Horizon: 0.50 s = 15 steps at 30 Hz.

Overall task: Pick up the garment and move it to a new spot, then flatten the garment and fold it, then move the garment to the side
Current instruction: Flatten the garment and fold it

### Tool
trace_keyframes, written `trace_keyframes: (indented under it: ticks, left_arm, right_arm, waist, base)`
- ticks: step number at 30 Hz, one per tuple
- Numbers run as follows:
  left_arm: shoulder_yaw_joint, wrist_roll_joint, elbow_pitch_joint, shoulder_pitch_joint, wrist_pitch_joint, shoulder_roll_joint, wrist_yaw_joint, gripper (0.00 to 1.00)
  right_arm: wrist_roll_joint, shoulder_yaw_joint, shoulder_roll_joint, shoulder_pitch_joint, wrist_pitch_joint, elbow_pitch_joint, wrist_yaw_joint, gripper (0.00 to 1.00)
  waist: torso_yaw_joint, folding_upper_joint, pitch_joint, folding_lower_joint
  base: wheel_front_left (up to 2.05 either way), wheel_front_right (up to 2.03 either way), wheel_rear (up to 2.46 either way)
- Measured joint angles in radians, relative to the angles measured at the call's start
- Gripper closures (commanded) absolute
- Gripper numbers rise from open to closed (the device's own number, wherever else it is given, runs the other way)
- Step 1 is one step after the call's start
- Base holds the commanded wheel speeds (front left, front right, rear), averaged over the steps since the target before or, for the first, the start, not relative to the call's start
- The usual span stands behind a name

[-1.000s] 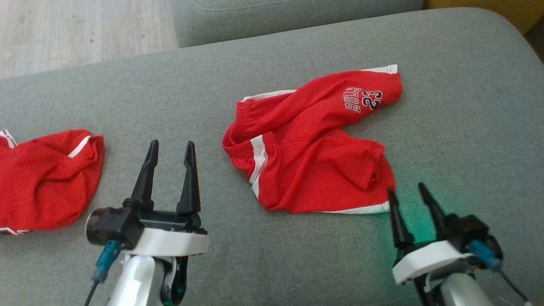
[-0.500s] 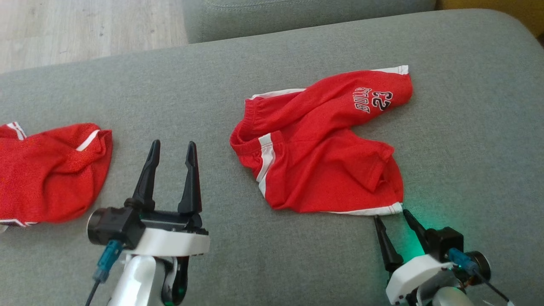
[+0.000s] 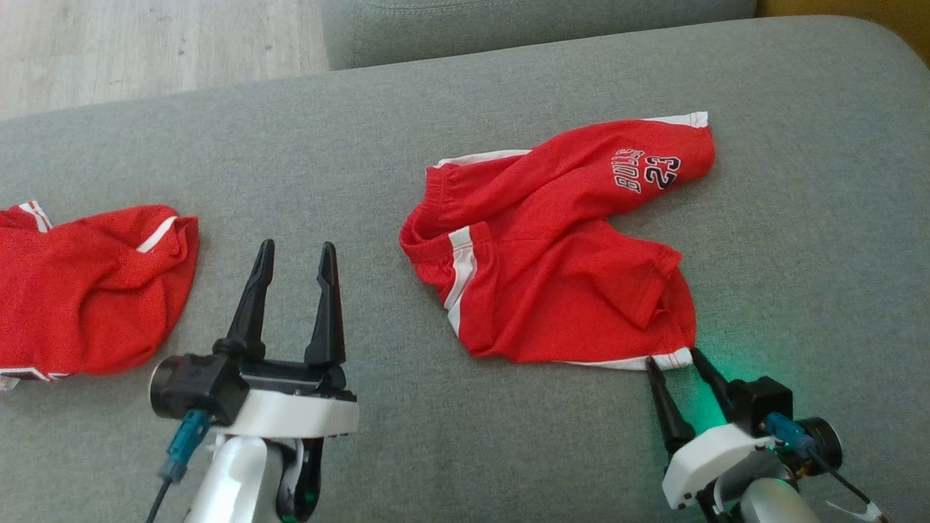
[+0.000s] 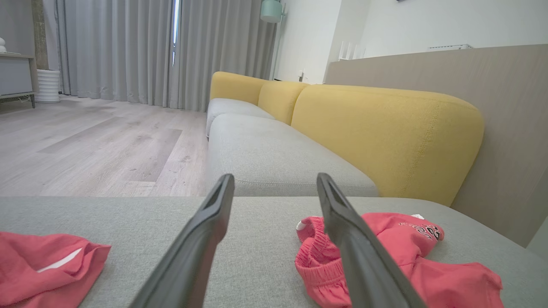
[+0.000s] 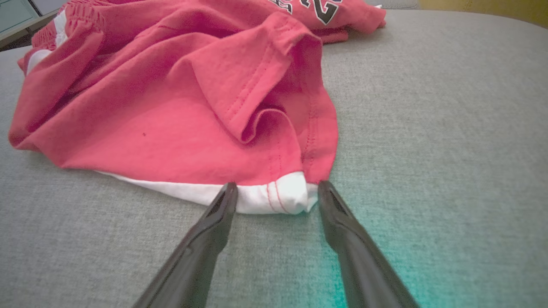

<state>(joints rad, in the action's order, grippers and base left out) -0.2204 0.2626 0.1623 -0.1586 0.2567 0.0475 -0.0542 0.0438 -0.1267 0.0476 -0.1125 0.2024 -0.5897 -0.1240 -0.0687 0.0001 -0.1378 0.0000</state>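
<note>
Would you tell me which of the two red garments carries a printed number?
The red shorts by the right gripper: 23 is printed on their far leg. The left garment shows none.

Grey couch (image 3: pixel 508 94); perhaps a red jersey (image 3: pixel 87 290)

Soft, even daylight lies over the red shorts (image 3: pixel 567 261), leaving only thin, pale shadows under their folds and hem. Just beside their near corner, a green glow at the right claw (image 3: pixel 672 357) tints the grey cushion (image 3: pixel 436 145). Far behind the shorts in the left wrist view, brighter light seeps through a gap in the curtains (image 4: pixel 173 42). In both wrist views the claw fingers (image 5: pixel 205 244) are blurred close to the lens, and the picture stretches toward the edges. The head view is slightly soft.
</note>
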Motion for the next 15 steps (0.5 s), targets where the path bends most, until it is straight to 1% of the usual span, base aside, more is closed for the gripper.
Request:
trace_keyframes:
  ticks: [1,2,5,10,13,15]
  left_arm:
    - [0.000,0.000,0.000,0.000,0.000,0.000,0.000,0.00]
    - [0.000,0.000,0.000,0.000,0.000,0.000,0.000,0.00]
    - [0.001,0.000,0.000,0.000,0.000,0.000,0.000,0.00]
    - [0.005,-0.025,0.017,-0.009,0.000,0.000,-0.009,0.00]
    - [0.001,-0.047,0.042,-0.030,0.000,0.002,-0.031,0.00]
    - [-0.021,-0.063,0.074,-0.050,0.000,0.008,-0.047,0.00]
  right_arm:
    - [0.000,0.000,0.000,0.000,0.000,-0.002,0.000,0.87]
    - [0.000,-0.001,0.000,0.000,0.000,-0.003,0.000,1.00]
    - [0.000,0.011,0.000,-0.001,0.002,-0.003,0.000,1.00]
    - [-0.016,0.081,-0.001,-0.004,0.009,-0.004,0.000,1.00]
    - [-0.020,0.107,-0.001,-0.006,0.009,-0.004,0.000,1.00]
    - [-0.019,0.111,-0.001,-0.010,0.009,-0.006,0.000,1.00]
  waist:
    - [0.000,0.0000,-0.001,0.0000]
    - [0.000,0.0000,-0.001,0.0000]
    - [-0.002,0.0000,-0.005,0.0000]
    - [-0.009,0.0000,-0.008,0.0000]
    - [-0.016,0.0000,-0.010,0.0000]
    - [-0.021,0.0000,-0.012,0.0000]
  base:
    - [0.00,0.00,0.00]
    - [0.00,0.00,0.00]
    - [0.00,0.00,0.00]
    - [0.00,0.00,0.00]
    - [0.00,0.00,0.00]
    - [0.00,0.00,0.00]
